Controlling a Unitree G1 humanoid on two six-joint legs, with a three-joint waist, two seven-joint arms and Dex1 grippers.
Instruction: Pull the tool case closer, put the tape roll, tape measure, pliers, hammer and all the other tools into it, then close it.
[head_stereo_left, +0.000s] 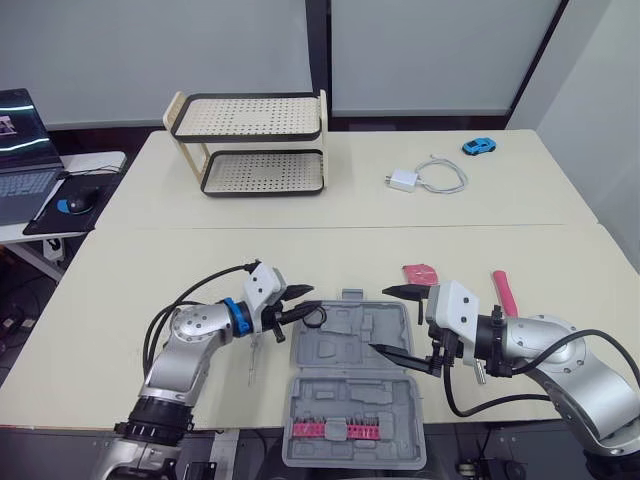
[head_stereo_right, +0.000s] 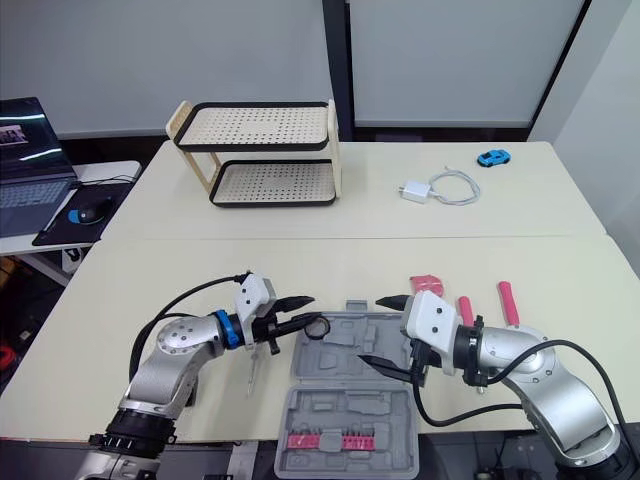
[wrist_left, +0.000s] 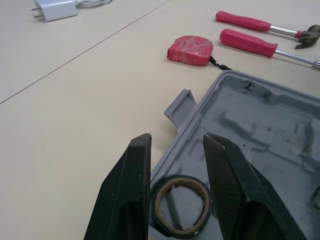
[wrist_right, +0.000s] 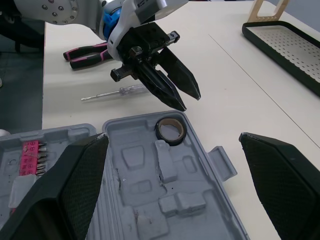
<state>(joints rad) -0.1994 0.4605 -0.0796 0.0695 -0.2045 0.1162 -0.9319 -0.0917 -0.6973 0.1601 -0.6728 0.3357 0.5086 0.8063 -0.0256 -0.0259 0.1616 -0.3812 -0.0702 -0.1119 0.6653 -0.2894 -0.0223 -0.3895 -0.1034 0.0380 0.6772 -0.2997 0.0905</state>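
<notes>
Tool case (head_stereo_left: 352, 338) lies open on the table near the front edge, both grey halves flat, with a strip of pink bits (head_stereo_left: 335, 430) in the half nearer the robot. Tape roll (wrist_right: 170, 131) lies flat in the far left corner pocket of the far half, inside the case.

Left gripper (wrist_left: 177, 142) hovers just above that corner with its fingers a narrow way apart, one on either side of the roll. The fingers hold nothing, and the right wrist view shows their tips clear of the roll.

Right gripper (head_stereo_left: 382, 320) hangs over the right part of the far half with its fingers spread wide and empty.

Tape measure (wrist_left: 190, 49) lies on the table just beyond the far right corner of the case. Hammer (wrist_left: 245, 21) and a second pink-handled tool (wrist_left: 248, 43) lie side by side on the table to the right of the tape measure. Clear-handled screwdriver (wrist_right: 120, 91) lies on the table just left of the case. Pliers (wrist_right: 87, 52) lie on the table beyond the screwdriver, near the left arm.
</notes>
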